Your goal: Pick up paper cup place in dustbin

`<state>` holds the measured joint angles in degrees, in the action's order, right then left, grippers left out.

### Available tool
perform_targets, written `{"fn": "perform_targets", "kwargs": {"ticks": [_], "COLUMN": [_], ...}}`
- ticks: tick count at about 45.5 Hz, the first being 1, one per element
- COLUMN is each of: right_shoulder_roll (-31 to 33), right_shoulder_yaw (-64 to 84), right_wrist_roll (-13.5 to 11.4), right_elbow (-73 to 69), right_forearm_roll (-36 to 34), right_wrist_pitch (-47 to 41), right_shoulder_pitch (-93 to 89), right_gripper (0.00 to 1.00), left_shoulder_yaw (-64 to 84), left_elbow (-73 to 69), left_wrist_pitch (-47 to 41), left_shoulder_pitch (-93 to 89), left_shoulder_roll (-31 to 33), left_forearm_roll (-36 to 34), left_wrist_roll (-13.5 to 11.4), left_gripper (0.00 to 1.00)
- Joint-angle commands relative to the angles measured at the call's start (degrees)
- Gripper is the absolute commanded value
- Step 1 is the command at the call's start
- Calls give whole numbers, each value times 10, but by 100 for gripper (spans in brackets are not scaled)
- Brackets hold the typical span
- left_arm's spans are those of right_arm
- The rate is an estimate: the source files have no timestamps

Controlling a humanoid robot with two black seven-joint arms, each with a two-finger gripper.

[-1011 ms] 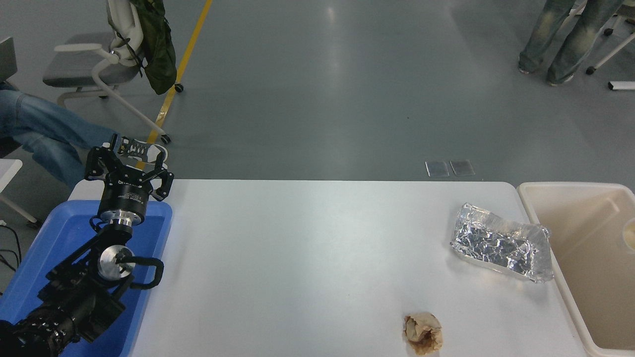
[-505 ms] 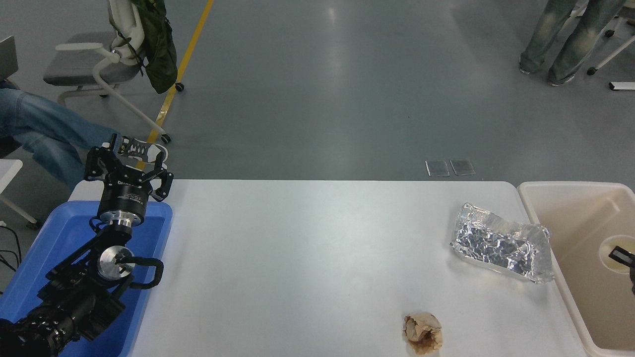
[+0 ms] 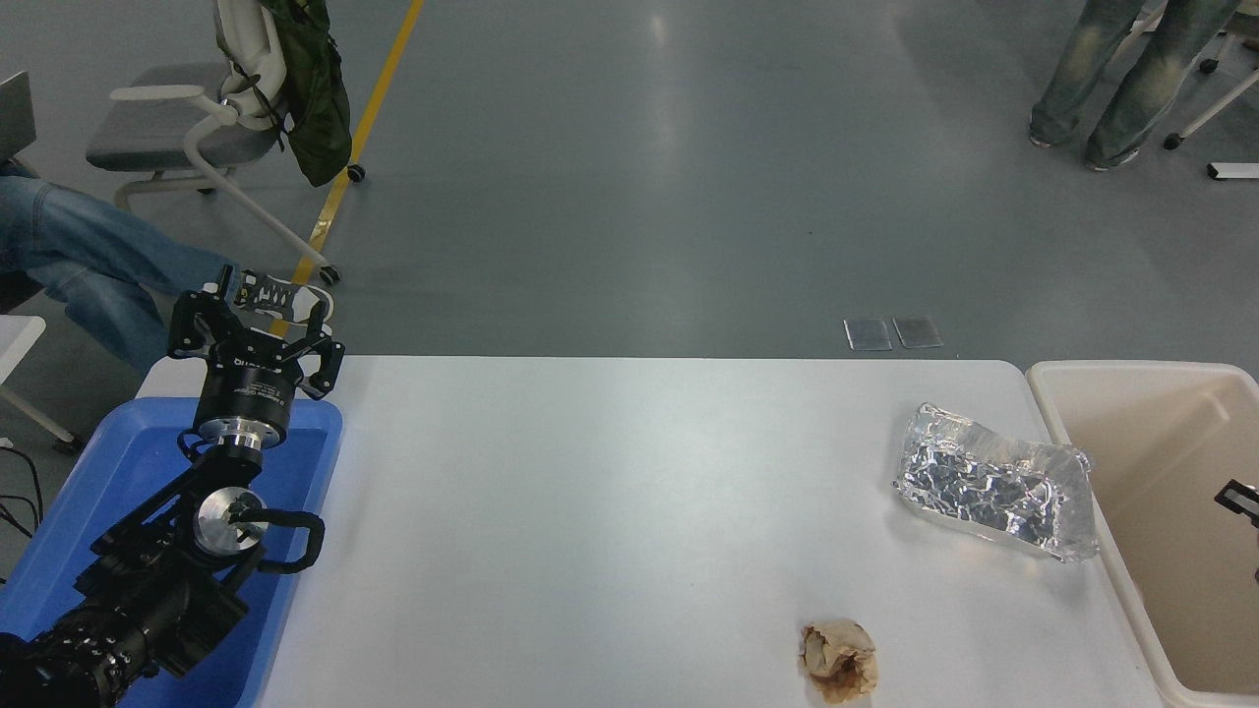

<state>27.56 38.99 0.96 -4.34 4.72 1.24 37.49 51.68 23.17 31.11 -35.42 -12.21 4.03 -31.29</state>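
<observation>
Right gripper (image 3: 1241,499) barely in view over dustbin (image 3: 1121,370), grip state unclear, left gripper (image 3: 254,313) spread above blue tray (image 3: 118,462), parked.

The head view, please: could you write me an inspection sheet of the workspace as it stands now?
Surface: white table, bare across the middle.
Job's things: dustbin at the table's right end; no paper cup seen in this view.
Clutter: crumpled foil tray near the bin; crumpled brown paper ball at the near edge; blue plastic tray at the left.
Grippers: left gripper open, parked over the blue tray; right gripper only a tip over the bin, at the picture's right edge, state unclear.
Cables: black cables at the left edge, off the table.
Surroundings: office chair with a hanging bag, seated person's legs, standing person's legs.
</observation>
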Motion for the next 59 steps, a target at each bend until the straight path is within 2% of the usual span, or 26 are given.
{"fn": "perform_targets", "kwargs": {"ticks": [1, 3, 5, 13, 21, 31, 36, 42, 50, 52, 59], "right_shoulder_roll": [57, 78, 95, 126, 113, 79, 40, 14, -57, -77, -114], "right_shoulder_yaw": [8, 11, 15, 124, 281, 322, 345, 347, 364, 370, 378], "right_wrist_roll": [0, 0, 0, 1, 1, 4, 5, 5, 4, 3, 1], "right_elbow": [-133, -178, -224, -374, -537, -660, -690, -697, -696, -696, -699], "right_forearm_roll": [0, -1, -1, 3, -1, -1, -1, -1, 6, 6, 8], "right_wrist_pitch": [6, 5, 4, -11, -12, -34, -108, -278, -432, -461, -462], "right_shoulder_pitch": [85, 118, 156, 310, 497, 627, 694, 780, 855, 874, 944], "right_gripper": [85, 90, 100, 100, 100, 100, 100, 100, 100, 100, 100], "left_shoulder_yaw": [0, 0, 0, 0, 0, 0, 0, 0, 0, -1, -1], "left_elbow": [0, 0, -1, 0, 0, -1, 0, 0, 0, 0, -1], "left_wrist_pitch": [0, 0, 0, 0, 0, 0, 0, 0, 0, 0, 0], "left_shoulder_pitch": [0, 0, 0, 0, 0, 0, 0, 0, 0, 0, 0], "left_shoulder_roll": [0, 0, 0, 0, 0, 0, 0, 0, 0, 0, 0], "left_forearm_roll": [0, 0, 0, 0, 0, 0, 0, 0, 0, 0, 0], "left_wrist_roll": [0, 0, 0, 0, 0, 0, 0, 0, 0, 0, 0], "left_gripper": [99, 99, 99, 99, 99, 99, 99, 99, 99, 99, 99]}}
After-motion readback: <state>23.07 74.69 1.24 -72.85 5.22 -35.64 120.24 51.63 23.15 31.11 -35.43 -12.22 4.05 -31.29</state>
